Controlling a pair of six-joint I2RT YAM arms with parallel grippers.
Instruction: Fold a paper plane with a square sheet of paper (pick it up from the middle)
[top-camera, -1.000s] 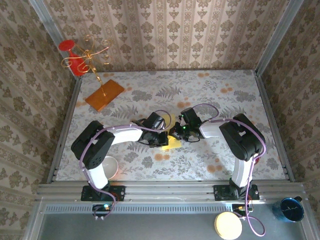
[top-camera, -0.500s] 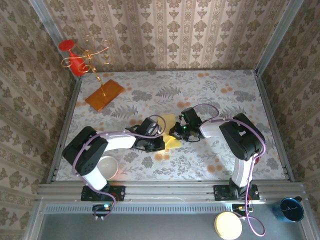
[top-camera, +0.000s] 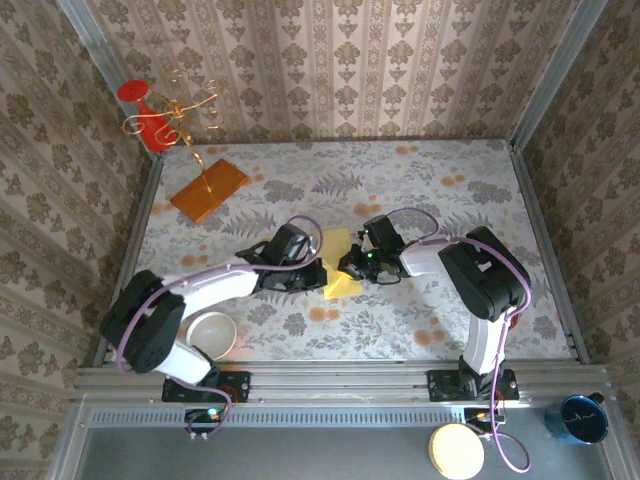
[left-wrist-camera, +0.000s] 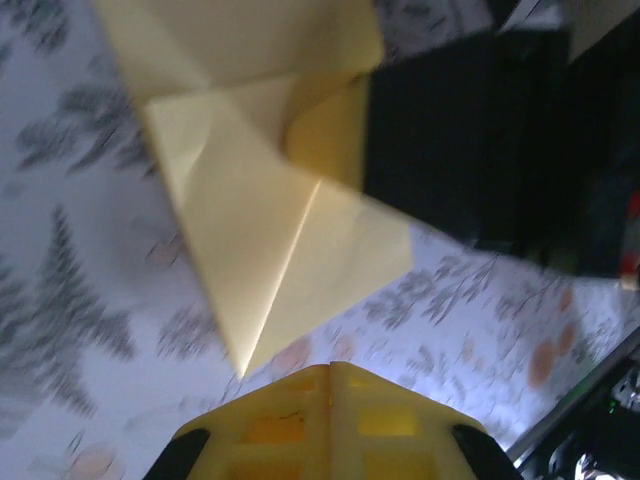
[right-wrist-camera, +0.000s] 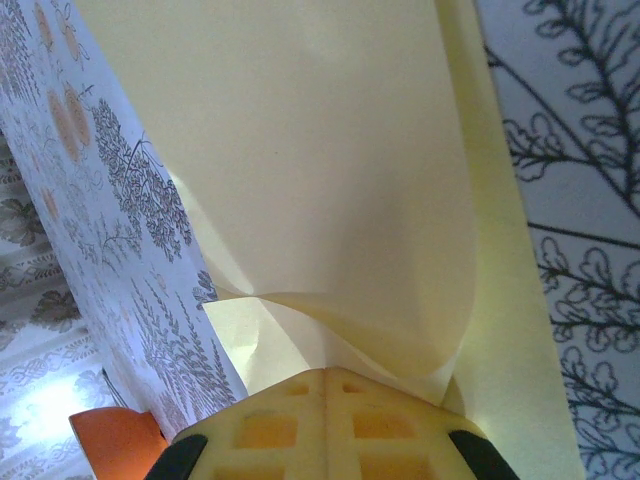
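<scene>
The pale-yellow paper (top-camera: 338, 272) lies mid-table, partly folded, with diagonal creases and one sharp point (left-wrist-camera: 240, 368) toward my left gripper. My left gripper (top-camera: 310, 268) sits just left of it, shut and empty, its tips (left-wrist-camera: 330, 366) a little short of that point. My right gripper (top-camera: 348, 265) is at the paper's right side, shut on a raised flap. In the right wrist view the paper (right-wrist-camera: 320, 180) curls up out of the closed fingertips (right-wrist-camera: 325, 370). In the left wrist view the right gripper's black body (left-wrist-camera: 480, 150) covers the paper's right corner.
An orange board (top-camera: 208, 190) with a gold wire stand stands at the back left, seen too in the right wrist view (right-wrist-camera: 115, 440). A white bowl (top-camera: 212, 335) sits by the left arm's base. A blue cup (top-camera: 583, 418) and a round pale lid (top-camera: 456, 450) lie off the table, front right.
My left arm has drawn back to the left, off the paper, baring more of the sheet. The right gripper has stayed at the paper's right side.
</scene>
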